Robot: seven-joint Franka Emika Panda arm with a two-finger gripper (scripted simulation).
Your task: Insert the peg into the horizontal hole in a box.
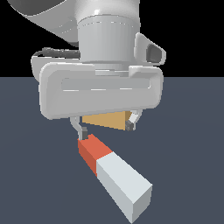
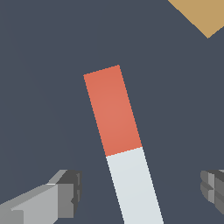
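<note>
One peg (image 2: 124, 144) flat on desk (image 2: 39, 87) | between and below tool (image 2: 140, 190) fingers, untouched | tool wide open, holding nothing | box (image 2: 199, 15) far beyond red end

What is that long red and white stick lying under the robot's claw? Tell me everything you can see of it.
The peg is a long bar of square section with flat, plain, matte faces: a shorter red-orange end and a longer pale grey-white rest. It lies flat on the dark floor, red end towards the tan box. Nothing grips it: in the wrist view the open gripper has its fingers either side of the white part, well apart from it. It does not touch the box.
</note>
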